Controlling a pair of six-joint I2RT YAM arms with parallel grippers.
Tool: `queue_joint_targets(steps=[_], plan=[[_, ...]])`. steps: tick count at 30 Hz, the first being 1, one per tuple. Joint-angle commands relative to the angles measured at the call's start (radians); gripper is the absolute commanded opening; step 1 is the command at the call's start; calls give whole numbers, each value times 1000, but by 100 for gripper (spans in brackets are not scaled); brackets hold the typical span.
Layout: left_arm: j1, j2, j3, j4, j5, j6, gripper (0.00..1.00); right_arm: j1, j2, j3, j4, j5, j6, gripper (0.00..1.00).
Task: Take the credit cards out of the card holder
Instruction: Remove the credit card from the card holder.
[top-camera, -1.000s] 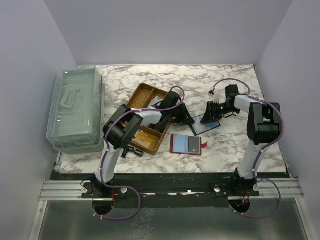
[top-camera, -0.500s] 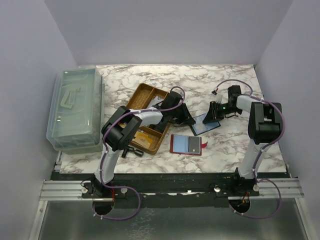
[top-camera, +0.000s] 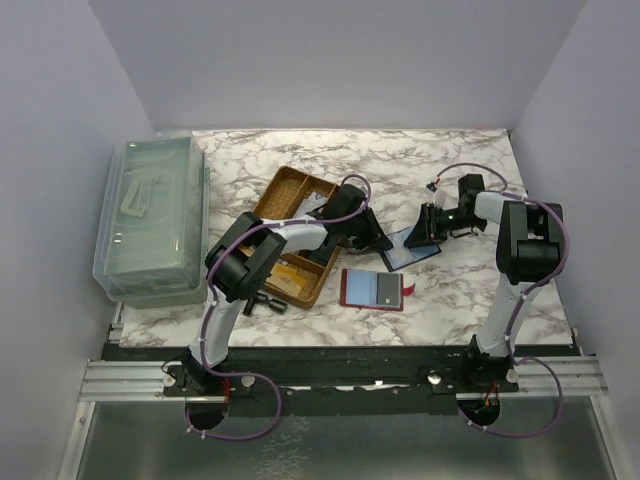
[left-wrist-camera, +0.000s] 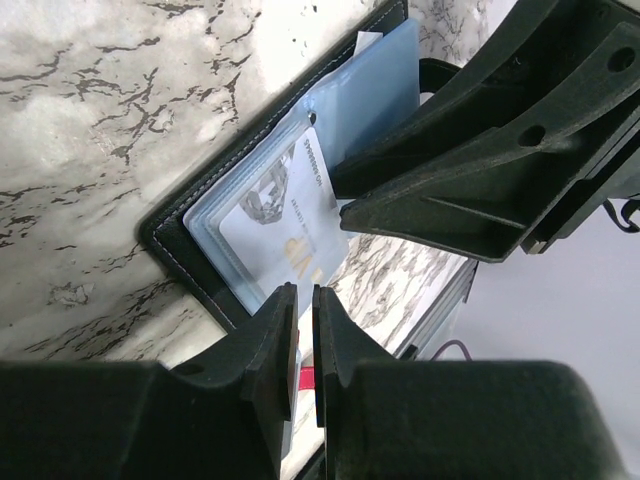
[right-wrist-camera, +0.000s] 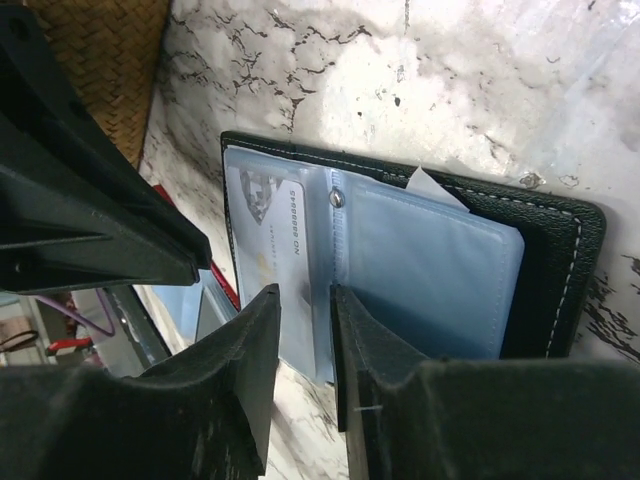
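Note:
The black card holder (top-camera: 408, 250) lies open on the marble table, its blue plastic sleeves facing up. A pale card (left-wrist-camera: 285, 225) sits in the left sleeve and also shows in the right wrist view (right-wrist-camera: 268, 235). My left gripper (top-camera: 378, 240) is at the holder's left edge. Its jaws (left-wrist-camera: 304, 300) are almost together with nothing between them, just off the card's corner. My right gripper (top-camera: 432, 226) is over the holder's right part. Its jaws (right-wrist-camera: 306, 305) stand slightly apart above the sleeves' lower edge (right-wrist-camera: 420, 270), near the spine.
A red wallet-like piece (top-camera: 372, 290) with blue and grey panels lies in front of the holder. A wicker tray (top-camera: 283, 190) stands to the left, with a clear lidded box (top-camera: 150, 215) beyond it. A small black item (top-camera: 266, 303) lies by the tray's near corner.
My right wrist has shifted a little to the right and towards the front. My left arm and the holder have hardly moved.

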Motion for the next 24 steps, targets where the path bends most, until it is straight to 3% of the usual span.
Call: queue_joint_targets(steps=[1, 24], plan=[[-4, 38, 12, -5, -3, -27, 18, -25, 46, 17, -21, -54, -1, 34], [-4, 44, -5, -23, -10, -117, 20, -48, 132, 60, -73, -8, -22, 37]])
